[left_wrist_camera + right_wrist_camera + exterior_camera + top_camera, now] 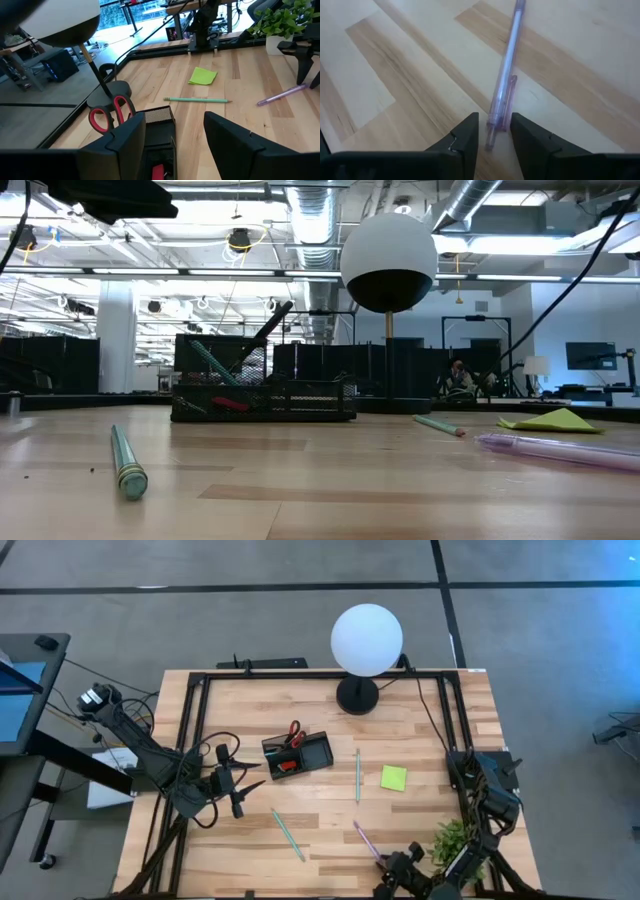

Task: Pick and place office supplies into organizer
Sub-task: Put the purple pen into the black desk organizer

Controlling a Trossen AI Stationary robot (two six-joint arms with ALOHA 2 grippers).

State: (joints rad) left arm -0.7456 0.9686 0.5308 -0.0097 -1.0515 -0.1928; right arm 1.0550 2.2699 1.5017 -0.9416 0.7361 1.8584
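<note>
The purple pen [506, 70] lay flat on the bench near the plant [455, 837], its end between the right gripper [493, 131]'s slightly parted jaws, its length pointing straight away from them.

lamp [366, 640]: white globe on a brass-coloured stem and round black base, standing at the table's far edge, right of centre
plant [456, 838]: green leaves, near the table's right front corner; white pot in the left wrist view
table [420, 740]: light wood planks, black rails along its edges
bar [272, 663]: black, lying at the far edge, left of the lamp
floor [200, 610]: grey, crossed by dark lines
</note>
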